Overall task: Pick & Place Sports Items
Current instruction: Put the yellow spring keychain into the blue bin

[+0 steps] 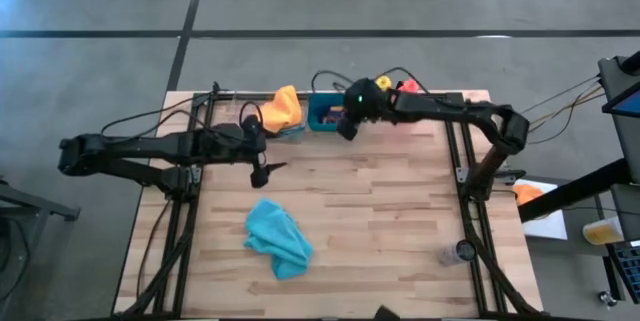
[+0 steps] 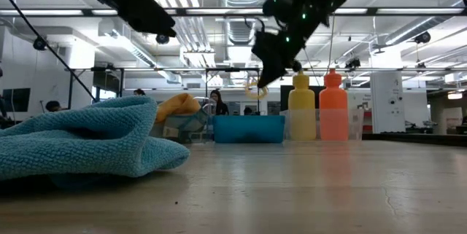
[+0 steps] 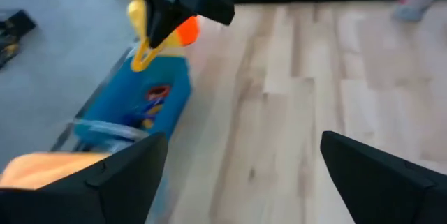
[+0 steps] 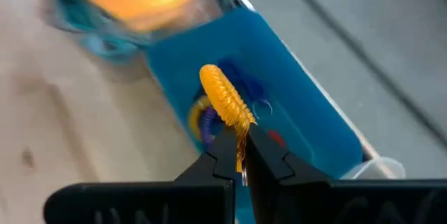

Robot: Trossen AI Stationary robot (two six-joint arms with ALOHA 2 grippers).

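**Orange ring pinched above the bin, teal cloth waiting on open counter**

The right gripper (image 4: 241, 155) has its fingers clamped on the rim of an orange ring (image 4: 225, 102), which hangs directly over the teal bin (image 4: 307, 105). The ring looks light, ribbed and a little pliant; a thin-edge pinch like this should hold it, though it may swing or twist. Below the fingers, other small rings (image 4: 204, 121) lie on the bin floor, so there is room to release straight down; the bin walls sit close on either side.

The left gripper (image 1: 262, 169) hovers over bare counter (image 1: 380, 211) with its fingers spread wide and empty. The teal cloth (image 1: 277, 238) lies crumpled well apart from them toward the near edge, soft and limp, best taken at a raised fold. Open wood surrounds it. An orange cloth (image 1: 283, 109) sits in a clear tray beside the bin, the yellow bottle (image 2: 301, 108) and pink-red bottle (image 2: 333, 108) beyond.
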